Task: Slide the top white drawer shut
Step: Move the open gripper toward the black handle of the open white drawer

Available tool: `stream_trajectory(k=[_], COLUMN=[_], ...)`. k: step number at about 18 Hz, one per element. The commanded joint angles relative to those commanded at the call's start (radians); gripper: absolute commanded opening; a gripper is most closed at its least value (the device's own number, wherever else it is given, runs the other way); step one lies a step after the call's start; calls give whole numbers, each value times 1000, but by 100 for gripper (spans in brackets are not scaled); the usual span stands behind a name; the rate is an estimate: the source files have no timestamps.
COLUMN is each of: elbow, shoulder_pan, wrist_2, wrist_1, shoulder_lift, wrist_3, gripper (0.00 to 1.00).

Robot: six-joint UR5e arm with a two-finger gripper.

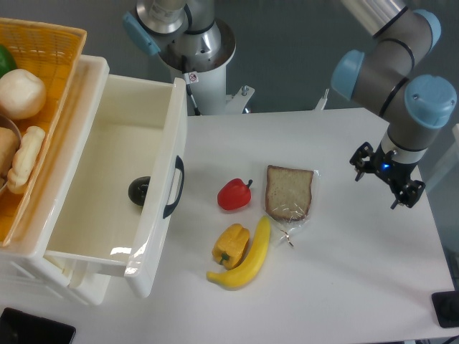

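The top white drawer stands pulled far out to the right from its white cabinet at the left of the table. Its front panel carries a dark curved handle facing the table's middle. A dark round object lies inside the drawer near the front. My gripper hangs over the right side of the table, far from the drawer, pointing down. Its black fingers are spread apart with nothing between them.
An orange basket with food sits on top of the cabinet. On the table right of the drawer front lie a red pepper, a yellow pepper, a banana and bagged bread.
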Motion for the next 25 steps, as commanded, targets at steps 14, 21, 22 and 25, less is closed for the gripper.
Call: stream_trajectory(k=[14,21,22,25], elbow=[-127,-157,-166,-178], shoulder_pan=[-21,-104,-116,-161], wrist_2=[-41,-98,-100,-103], wrist_1=[5,2,0,-14], shoulder_lift=[113,181,193,203], wrist_3=[-227,-348,-395,-516], gripper=[100,99,96,81])
